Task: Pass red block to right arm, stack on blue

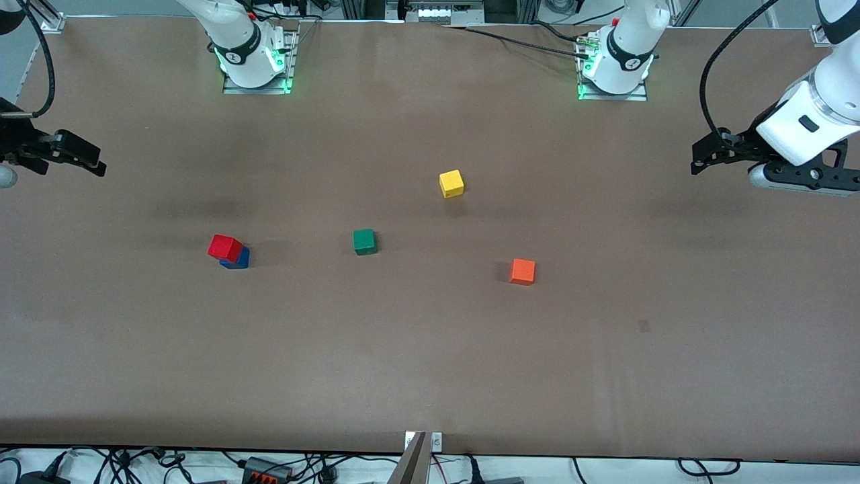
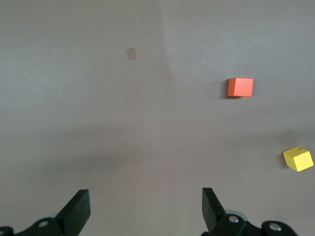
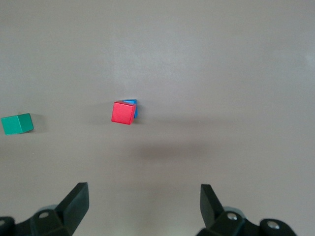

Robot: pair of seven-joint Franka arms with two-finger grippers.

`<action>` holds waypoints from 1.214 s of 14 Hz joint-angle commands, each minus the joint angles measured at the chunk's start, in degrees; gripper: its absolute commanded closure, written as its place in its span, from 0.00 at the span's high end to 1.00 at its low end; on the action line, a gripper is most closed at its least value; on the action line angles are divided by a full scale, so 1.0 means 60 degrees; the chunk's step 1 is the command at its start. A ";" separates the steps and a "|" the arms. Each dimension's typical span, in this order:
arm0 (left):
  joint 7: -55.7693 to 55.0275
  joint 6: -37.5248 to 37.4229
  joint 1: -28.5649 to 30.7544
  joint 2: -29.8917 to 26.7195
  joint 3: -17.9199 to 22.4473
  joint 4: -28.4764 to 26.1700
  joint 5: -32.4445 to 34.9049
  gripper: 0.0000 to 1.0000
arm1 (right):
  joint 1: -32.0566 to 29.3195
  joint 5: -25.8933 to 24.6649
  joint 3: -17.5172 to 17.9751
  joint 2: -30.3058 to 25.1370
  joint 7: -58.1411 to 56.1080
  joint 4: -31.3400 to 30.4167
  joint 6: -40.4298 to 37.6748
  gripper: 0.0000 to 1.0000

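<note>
The red block [image 1: 225,247] rests on top of the blue [image 1: 240,260] cube, turned a little askew, toward the right arm's end of the table. In the right wrist view the red block [image 3: 123,112] covers most of the blue [image 3: 133,104] cube. My right gripper [image 1: 94,161] hangs open over the table's edge at that end, apart from the stack, with nothing between its fingers [image 3: 78,199]. The left gripper [image 1: 699,158] hovers open and empty over the left arm's end of the table, its fingers [image 2: 210,204] spread wide above bare table.
A green cube [image 1: 364,241] sits mid-table beside the stack. The yellow cube [image 1: 451,183] lies farther from the front camera and the orange cube [image 1: 522,271] nearer, toward the left arm's end. A small dark mark [image 1: 643,326] is on the brown table.
</note>
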 commanded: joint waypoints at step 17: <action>-0.0018 -0.0224 0.0025 0.0015 -0.0013 0.0203 0.0104 1.00 | 0.0004 -0.0144 0.0070 -0.0247 -0.0195 -0.0162 -0.0072 1.00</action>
